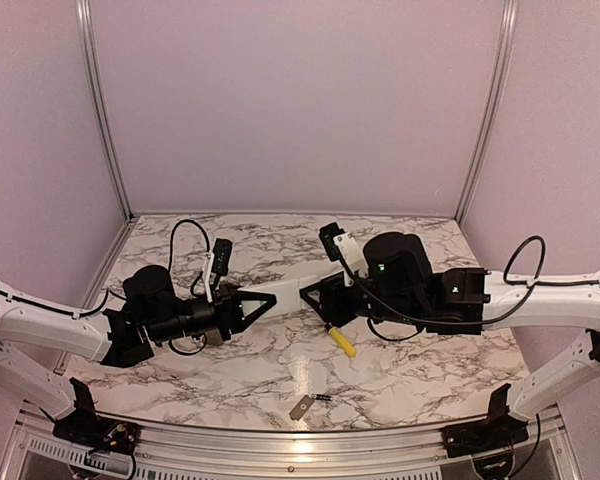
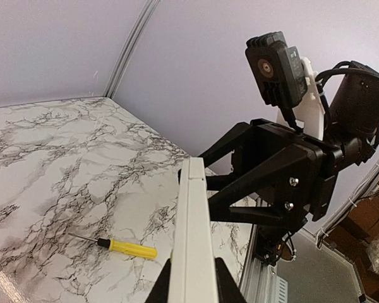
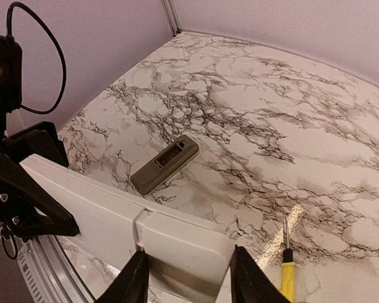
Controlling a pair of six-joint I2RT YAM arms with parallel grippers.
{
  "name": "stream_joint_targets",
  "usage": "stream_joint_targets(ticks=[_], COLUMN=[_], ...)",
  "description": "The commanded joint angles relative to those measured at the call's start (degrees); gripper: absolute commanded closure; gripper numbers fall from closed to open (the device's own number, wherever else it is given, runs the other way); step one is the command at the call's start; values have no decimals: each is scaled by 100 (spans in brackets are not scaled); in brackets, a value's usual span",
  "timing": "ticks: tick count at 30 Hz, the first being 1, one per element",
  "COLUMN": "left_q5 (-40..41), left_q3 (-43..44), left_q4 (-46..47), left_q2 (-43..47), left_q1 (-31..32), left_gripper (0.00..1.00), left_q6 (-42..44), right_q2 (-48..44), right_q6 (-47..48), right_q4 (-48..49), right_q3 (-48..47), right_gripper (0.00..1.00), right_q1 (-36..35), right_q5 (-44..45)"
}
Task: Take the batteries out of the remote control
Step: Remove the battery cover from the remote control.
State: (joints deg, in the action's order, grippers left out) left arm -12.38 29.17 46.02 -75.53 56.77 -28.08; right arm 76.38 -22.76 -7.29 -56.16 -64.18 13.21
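White arms (image 1: 50, 325), black joints (image 1: 400, 265), looping cables (image 1: 185, 222)

In the top view, the remote (image 1: 278, 291) is held above the table (image 1: 430, 360) at the middle of the frame, between the left gripper (image 1: 252, 303) on its left and the right gripper (image 1: 310, 293) on its right. The screwdriver (image 1: 341, 341) is laid on the table just below and to the right of the right gripper. The cover plate (image 1: 301, 407) is laid lower still, near the table's bottom edge, well apart from the remote. In the right wrist view, a grey-brown box is seen at centre, beyond the remote, and the screwdriver at lower right.
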Motion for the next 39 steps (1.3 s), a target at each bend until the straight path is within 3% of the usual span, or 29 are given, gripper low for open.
stream_joint_targets(ticks=[1, 10, 14, 16, 20, 24, 32, 39], left_q5=[-229, -15, 208, 227, 227, 173, -243, -305], left_q3=[59, 101, 131, 143, 125, 81, 116, 120], left_q4=[381, 268, 159, 132, 57, 68, 231, 256], left_q2=[205, 146, 102, 80, 190, 299, 193, 201], left_q1=[18, 20, 23, 23, 20, 23, 23, 18], left_gripper=[100, 100, 100, 100, 100, 100, 100, 100], left_q6=[4, 83, 133, 156, 214, 215, 77, 74], right_q2=[-173, -246, -239, -257, -596, -809, -569, -270], right_q6=[-60, -69, -81, -41, 183, 255, 383, 426], right_q4=[80, 208, 172, 207, 319, 510, 938, 1102], right_q3=[270, 344, 330, 333, 454, 681, 678, 616], right_gripper=[64, 86, 88, 77, 31, 12, 8, 14], right_q1=[218, 274, 275, 275, 363, 721, 809, 811], right_q5=[107, -156, -81, -241, -600, -1096, -1667, -1879])
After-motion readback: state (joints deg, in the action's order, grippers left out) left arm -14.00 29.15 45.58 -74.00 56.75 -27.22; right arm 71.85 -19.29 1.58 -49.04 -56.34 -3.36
